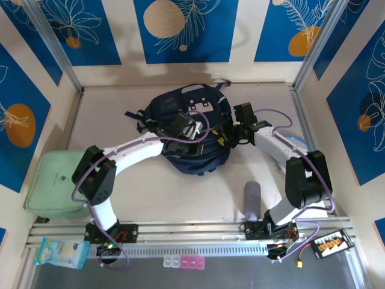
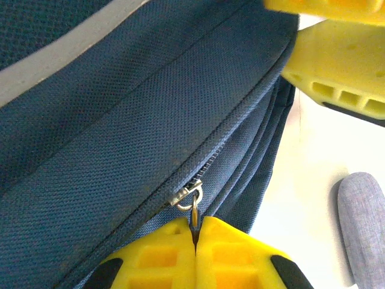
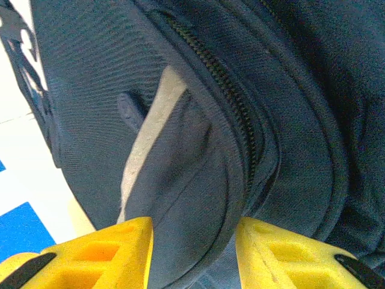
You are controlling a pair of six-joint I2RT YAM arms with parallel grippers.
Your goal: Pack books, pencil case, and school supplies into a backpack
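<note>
- Left claw [image 2: 195, 236] is pinching shut on the metal zipper pull [image 2: 192, 200] of the backpack [image 2: 120, 138]. Both yellow fingers are meeting, with the pull standing up between their tips.
- The zipper line is running up and to the right from this claw, and navy fabric with a pale grey stripe is lying above it.
- Right claw [image 3: 194, 241] is straddling a raised fold of the backpack [image 3: 198, 138]. The fabric is showing in the gap between the open fingers, so this claw is not gripping the bag.
- A dark zipper is curving away just above the right finger.
- From overhead, the backpack [image 1: 195, 126] is lying on the counter [image 1: 120, 120] directly under both claws. The left claw [image 1: 190, 131] is sitting over its middle and the right claw [image 1: 232, 133] at its right edge.
- The right claw's fingers [image 2: 337, 78] are showing just up and right of the left claw.
- The pencil case [image 2: 364, 223] is lying flat on the counter to the right of the left claw, apart from the backpack.
- Overhead, the pencil case [image 1: 252, 201] is sitting well back from the right claw, beside that arm's base.
</note>
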